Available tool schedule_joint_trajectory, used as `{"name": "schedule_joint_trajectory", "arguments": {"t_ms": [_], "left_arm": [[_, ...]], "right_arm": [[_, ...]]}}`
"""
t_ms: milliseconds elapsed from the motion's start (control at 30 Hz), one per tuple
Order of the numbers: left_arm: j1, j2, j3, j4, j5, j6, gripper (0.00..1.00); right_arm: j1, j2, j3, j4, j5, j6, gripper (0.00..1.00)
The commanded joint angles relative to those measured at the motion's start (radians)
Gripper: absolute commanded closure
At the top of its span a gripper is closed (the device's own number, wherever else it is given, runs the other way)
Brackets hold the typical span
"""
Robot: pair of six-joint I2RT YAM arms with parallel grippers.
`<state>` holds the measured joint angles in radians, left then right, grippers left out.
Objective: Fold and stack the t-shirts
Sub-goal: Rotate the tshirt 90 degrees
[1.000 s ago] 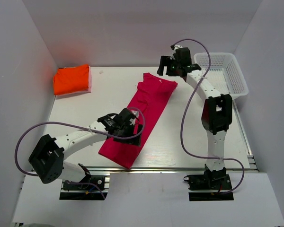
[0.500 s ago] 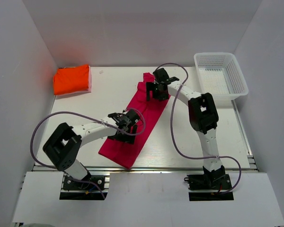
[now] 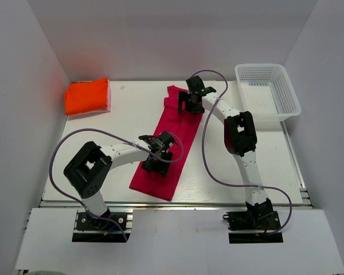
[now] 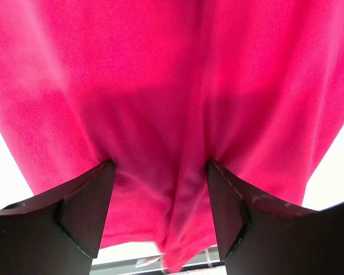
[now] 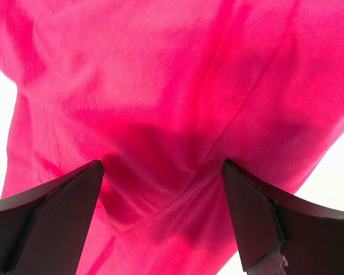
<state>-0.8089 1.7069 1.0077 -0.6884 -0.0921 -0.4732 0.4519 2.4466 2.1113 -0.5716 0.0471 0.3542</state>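
Note:
The pink t-shirt (image 3: 175, 123) lies as a long narrow strip running from the table's back middle toward the front edge. My left gripper (image 3: 159, 154) presses down on its lower half; in the left wrist view the gripper (image 4: 160, 166) has its jaws apart, with a raised ridge of pink cloth (image 4: 183, 189) between them. My right gripper (image 3: 189, 103) rests on the shirt's upper end; in the right wrist view it (image 5: 160, 163) stands wide open over creased cloth (image 5: 160, 69). The orange t-shirt (image 3: 87, 96) sits folded at the back left, apart from both grippers.
A white mesh basket (image 3: 286, 94) stands at the back right corner. White walls enclose the table on three sides. The metal rail at the table's front edge (image 3: 218, 203) runs just beyond the shirt's lower end.
The right arm swung from near the basket down onto the shirt's upper end. The left gripper moved down and its jaws narrowed. The shirt's lower end shifted right.

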Motion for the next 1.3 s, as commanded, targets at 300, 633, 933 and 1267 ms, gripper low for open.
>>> {"name": "schedule_joint_trajectory", "arguments": {"t_ms": [300,633,933,1267], "left_arm": [[-0.122,0.194,0.161,0.084,0.301,0.056,0.13],[-0.162,0.100,0.230,0.021,0.085,-0.001,0.10],[-0.171,-0.154,0.097,0.110,0.006,-0.002,0.00],[-0.142,-0.449,-0.205,0.159,-0.142,-0.130,0.00]], "right_arm": [[-0.113,0.141,0.159,0.165,-0.026,-0.147,0.10],[-0.114,-0.086,0.084,0.135,-0.024,-0.239,0.10],[-0.110,-0.303,-0.079,0.115,-0.250,-0.254,0.10],[-0.079,-0.825,-0.791,0.330,-0.263,-0.094,0.10]]}}
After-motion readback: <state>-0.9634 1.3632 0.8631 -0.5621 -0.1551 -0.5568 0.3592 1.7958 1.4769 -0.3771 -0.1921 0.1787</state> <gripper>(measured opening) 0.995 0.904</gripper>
